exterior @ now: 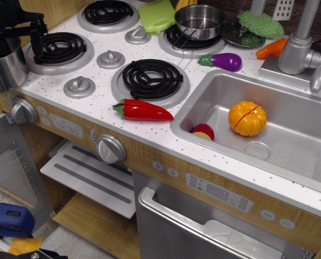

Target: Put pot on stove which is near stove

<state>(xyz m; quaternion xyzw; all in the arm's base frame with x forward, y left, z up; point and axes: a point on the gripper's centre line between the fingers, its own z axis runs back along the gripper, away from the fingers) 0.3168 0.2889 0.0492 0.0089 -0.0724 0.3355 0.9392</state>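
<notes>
At the far left the pot (5, 67), a tall straight-sided cylinder of polished steel, sits at the edge of the white speckled desk (103, 121), beside the counter's corner and not yet on any burner, so the main move is still undone as I judge it. Above its rim the black hand (17, 27) reaches down toward or into the mouth; whether it is clenched on the rim or released I cannot tell, since the fingers are dark and partly cut off by the frame. Just to the right lies the stove (57, 49), a black spiral coil in a wide silver-grey ring, bare and closest to the pot, so likely the target. Further right lie a glossy red pepper (143, 110) and a shallow steel pan (199, 21) on the back burner.
</notes>
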